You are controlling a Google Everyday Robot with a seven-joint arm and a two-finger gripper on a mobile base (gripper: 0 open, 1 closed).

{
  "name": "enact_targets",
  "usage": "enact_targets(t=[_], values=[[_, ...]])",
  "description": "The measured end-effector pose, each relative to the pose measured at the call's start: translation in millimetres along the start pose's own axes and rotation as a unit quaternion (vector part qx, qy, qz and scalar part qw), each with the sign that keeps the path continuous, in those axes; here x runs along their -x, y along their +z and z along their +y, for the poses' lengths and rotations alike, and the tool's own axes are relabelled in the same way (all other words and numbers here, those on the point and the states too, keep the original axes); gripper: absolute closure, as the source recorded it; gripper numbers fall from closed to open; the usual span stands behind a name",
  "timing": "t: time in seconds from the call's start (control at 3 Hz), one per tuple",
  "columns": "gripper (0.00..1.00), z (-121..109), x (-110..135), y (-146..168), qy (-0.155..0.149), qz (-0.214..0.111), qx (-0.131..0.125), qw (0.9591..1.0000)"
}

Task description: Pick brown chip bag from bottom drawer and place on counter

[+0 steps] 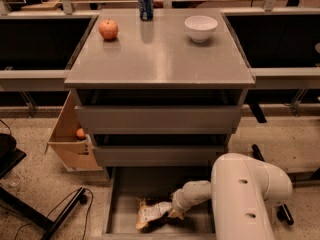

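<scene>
The brown chip bag (151, 213) lies crumpled on the floor of the open bottom drawer (124, 204), near its middle. My gripper (171, 213) is down in the drawer at the bag's right end, on the end of my white arm (245, 194), which reaches in from the right. The bag's white panel faces up on its left side. The counter (160, 54) is the grey top of the cabinet, above the two closed upper drawers.
On the counter stand a red apple (108, 29) at the back left, a blue can (145, 4) at the back middle and a white bowl (201, 28) at the back right. A cardboard box (70, 139) and black cables (55, 216) are on the floor at the left.
</scene>
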State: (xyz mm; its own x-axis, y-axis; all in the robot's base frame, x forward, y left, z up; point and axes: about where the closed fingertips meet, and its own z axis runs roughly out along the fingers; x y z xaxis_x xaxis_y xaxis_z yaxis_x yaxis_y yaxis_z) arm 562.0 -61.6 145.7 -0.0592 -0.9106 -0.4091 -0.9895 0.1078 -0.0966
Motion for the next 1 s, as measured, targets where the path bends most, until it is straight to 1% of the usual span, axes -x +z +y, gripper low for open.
enact_targets(t=[0.33,0.67,1.0], values=[[0.89,7,10,-16,-0.006,-0.016,-0.009,0.9998],[1.00,2,11,-73,0.005,-0.022,-0.045,0.9987],[1.00,23,21,-148,0.022,-0.018,-0.046,0.9985]])
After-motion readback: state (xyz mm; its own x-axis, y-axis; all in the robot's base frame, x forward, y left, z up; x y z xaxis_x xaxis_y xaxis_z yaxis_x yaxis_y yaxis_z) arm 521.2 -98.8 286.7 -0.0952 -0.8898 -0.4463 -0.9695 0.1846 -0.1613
